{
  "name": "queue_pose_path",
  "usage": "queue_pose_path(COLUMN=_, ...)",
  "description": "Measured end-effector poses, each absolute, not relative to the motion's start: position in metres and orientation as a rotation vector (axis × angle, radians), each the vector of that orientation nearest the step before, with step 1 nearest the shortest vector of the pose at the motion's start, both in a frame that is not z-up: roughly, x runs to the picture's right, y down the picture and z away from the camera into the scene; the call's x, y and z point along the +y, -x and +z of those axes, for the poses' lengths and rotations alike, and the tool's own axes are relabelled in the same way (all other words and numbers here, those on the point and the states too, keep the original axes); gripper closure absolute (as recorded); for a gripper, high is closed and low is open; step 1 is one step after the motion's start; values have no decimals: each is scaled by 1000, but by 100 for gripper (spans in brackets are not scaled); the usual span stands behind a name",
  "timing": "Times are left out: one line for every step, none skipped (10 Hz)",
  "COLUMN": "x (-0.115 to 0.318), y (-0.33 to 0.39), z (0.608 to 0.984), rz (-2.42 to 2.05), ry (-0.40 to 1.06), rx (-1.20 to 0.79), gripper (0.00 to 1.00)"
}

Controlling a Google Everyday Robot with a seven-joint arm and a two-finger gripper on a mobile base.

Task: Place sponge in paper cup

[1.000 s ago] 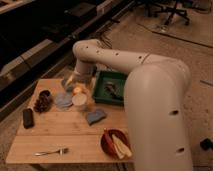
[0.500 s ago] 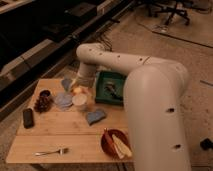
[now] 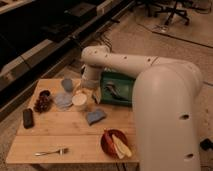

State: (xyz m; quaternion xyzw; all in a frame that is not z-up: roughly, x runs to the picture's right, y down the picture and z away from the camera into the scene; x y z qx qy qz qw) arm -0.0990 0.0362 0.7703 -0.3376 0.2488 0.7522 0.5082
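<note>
The sponge point(image 3: 95, 116), a small blue-grey pad, lies flat on the wooden table point(image 3: 60, 135), just right of and in front of the paper cup. The paper cup point(image 3: 80, 100) is short and white with a wide pale mouth, and it stands upright near the table's middle. My gripper point(image 3: 90, 92) hangs at the end of the white arm, right at the cup's far right side and above the sponge's far edge. It is open and holds nothing.
A blue-grey cup point(image 3: 67, 84) and a flat pale disc point(image 3: 62, 100) sit left of the paper cup. A dark bowl point(image 3: 44, 93), grapes point(image 3: 42, 103) and a black block point(image 3: 28, 118) are further left. A green tray point(image 3: 120, 90) is at the right, with a fork point(image 3: 50, 151) and a red plate point(image 3: 114, 142) in front.
The arm and gripper have drifted slightly to the right beside the paper cup. The sponge and the cup have not moved.
</note>
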Motion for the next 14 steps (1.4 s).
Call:
queue_pose_path(x=39, y=97, z=766, rz=1832, ry=803, rx=633, gripper=20)
queue_pose_path(x=47, y=88, z=766, rz=1859, ry=796, rx=664, gripper=20)
queue_pose_path(x=55, y=80, z=769, rz=1893, ry=787, rx=685, gripper=20)
queue_pose_path(x=67, y=64, z=775, rz=1949, ry=769, rx=714, gripper=20)
queue_pose_path(x=75, y=57, z=779, rz=1981, ry=758, rx=731, gripper=20)
queue_pose_path(x=82, y=54, z=780, rz=1997, ry=753, rx=739, gripper=20)
queue_pose_path(x=88, y=48, z=784, rz=2017, ry=741, rx=747, gripper=20)
queue_pose_path(x=92, y=42, z=786, rz=2033, ry=737, rx=752, gripper=20)
queue_pose_path(x=94, y=37, z=790, rz=2042, ry=737, rx=751, gripper=20)
queue_pose_path(x=96, y=33, z=796, rz=2050, ry=739, rx=751, gripper=20)
queue_pose_path(x=100, y=31, z=804, rz=2052, ry=744, rx=753, gripper=20)
queue_pose_path(x=102, y=28, z=808, rz=2055, ry=748, rx=754, gripper=20)
queue_pose_path(x=104, y=24, z=814, rz=2055, ry=755, rx=755, gripper=20)
queue_pose_path(x=107, y=19, z=823, rz=2055, ry=759, rx=760, gripper=20)
